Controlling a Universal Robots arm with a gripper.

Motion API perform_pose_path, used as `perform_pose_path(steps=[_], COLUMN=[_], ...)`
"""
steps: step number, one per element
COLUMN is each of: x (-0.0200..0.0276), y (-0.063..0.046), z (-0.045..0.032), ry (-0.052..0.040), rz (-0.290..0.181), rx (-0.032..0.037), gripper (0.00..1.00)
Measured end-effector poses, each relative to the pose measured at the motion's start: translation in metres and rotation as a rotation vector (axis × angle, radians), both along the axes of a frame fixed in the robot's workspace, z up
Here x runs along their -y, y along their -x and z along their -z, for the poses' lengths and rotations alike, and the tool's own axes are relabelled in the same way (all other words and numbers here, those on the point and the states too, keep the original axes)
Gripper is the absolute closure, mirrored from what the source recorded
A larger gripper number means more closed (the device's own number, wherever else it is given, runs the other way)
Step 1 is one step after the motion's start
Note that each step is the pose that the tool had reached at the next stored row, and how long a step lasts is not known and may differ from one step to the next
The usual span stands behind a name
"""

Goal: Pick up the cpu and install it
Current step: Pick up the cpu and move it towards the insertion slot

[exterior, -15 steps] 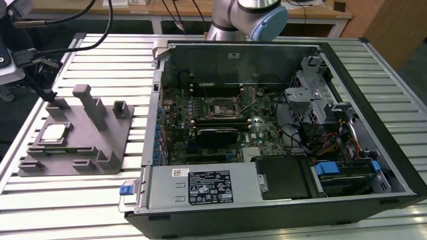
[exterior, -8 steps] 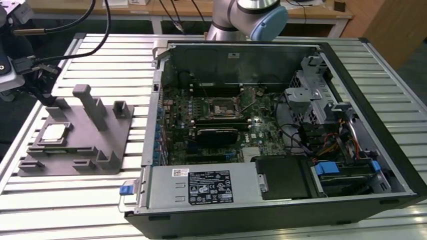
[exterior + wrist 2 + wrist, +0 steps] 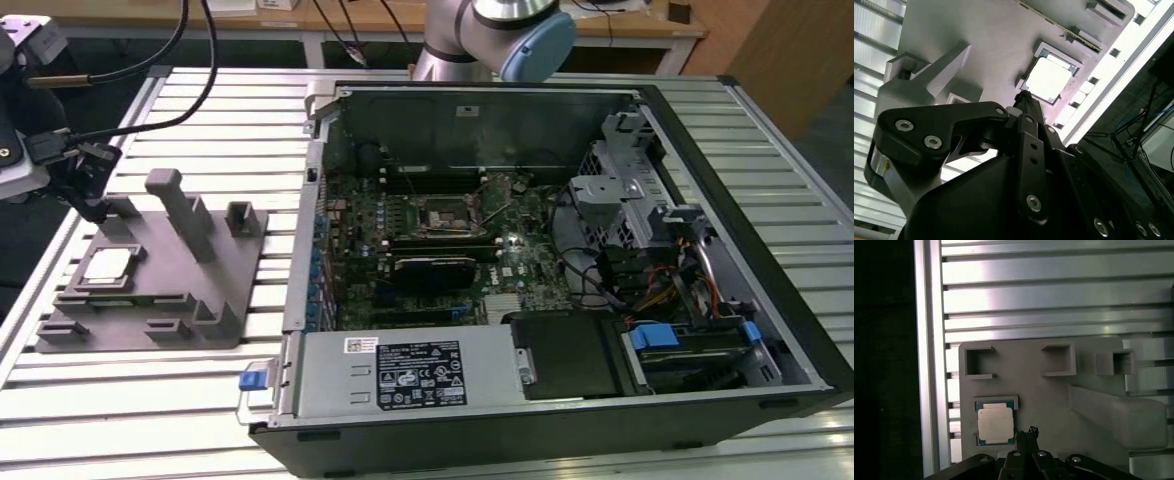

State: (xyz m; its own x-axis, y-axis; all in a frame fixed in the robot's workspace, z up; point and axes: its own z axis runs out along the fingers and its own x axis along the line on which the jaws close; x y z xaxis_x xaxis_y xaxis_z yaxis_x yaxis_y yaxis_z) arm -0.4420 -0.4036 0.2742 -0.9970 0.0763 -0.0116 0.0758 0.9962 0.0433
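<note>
**Empty hand [image 3: 96,208] over the fixture [image 3: 174,290], cpu [image 3: 110,264] unlifted**

The cpu lies flat in a recess of the grey fixture, on the slatted desk [image 3: 134,400] at the exterior view's left of the open computer case [image 3: 781,320]; in both wrist views the hand [image 3: 1024,97] [image 3: 1030,432] hangs with its fingers drawn together, gripping nothing, its tip just beside the cpu [image 3: 1048,80] [image 3: 995,423].

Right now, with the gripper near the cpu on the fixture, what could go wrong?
1. In the first wrist view the gripper sits beside the cpu, not over it. Descending from here could strike the grey fixture at the recess rim instead of meeting the chip squarely.
2. In the exterior view the tall post stands close to the arm's wrist, so a sideways correction might clip it.
</note>
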Motion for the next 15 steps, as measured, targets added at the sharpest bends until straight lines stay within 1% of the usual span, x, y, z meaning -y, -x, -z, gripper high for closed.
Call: perform_pose_path(steps=[8, 15], x=[0.0052, 0.0087], y=[0.008, 0.014], z=[0.0139, 0.0267], ry=[-0.0001, -0.0002], rz=[0.000, 0.000], rx=[0.0001, 0.0003], gripper=[0.89, 0.89])
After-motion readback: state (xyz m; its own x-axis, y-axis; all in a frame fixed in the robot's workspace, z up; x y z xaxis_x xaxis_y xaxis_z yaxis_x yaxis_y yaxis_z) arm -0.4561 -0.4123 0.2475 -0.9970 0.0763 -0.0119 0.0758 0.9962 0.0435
